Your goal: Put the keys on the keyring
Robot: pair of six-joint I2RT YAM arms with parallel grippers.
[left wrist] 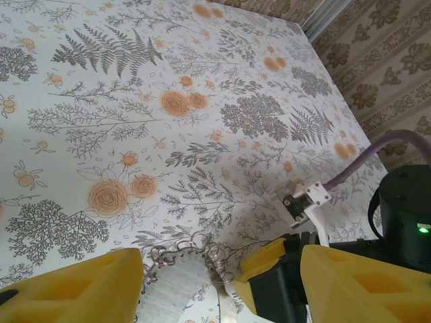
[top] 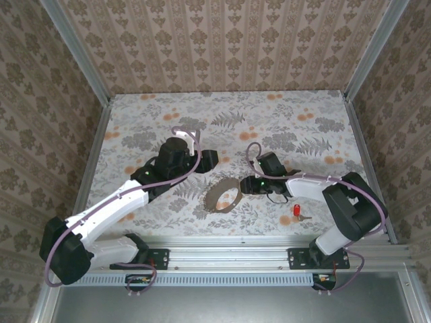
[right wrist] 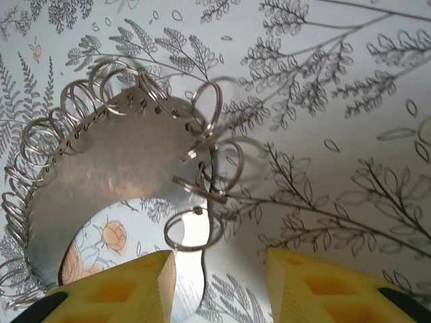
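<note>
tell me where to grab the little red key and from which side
Pinch the red key by its plastic head, coming straight down. It seems to lie flat on the table, and the head is its bulkiest part; the thin blade beside it offers little to hold.

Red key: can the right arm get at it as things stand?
Probably yes. The key lies alone on bare table beside the right arm, nothing over it. But the right gripper is open at the keyring, so it must swing back toward its base.
</note>
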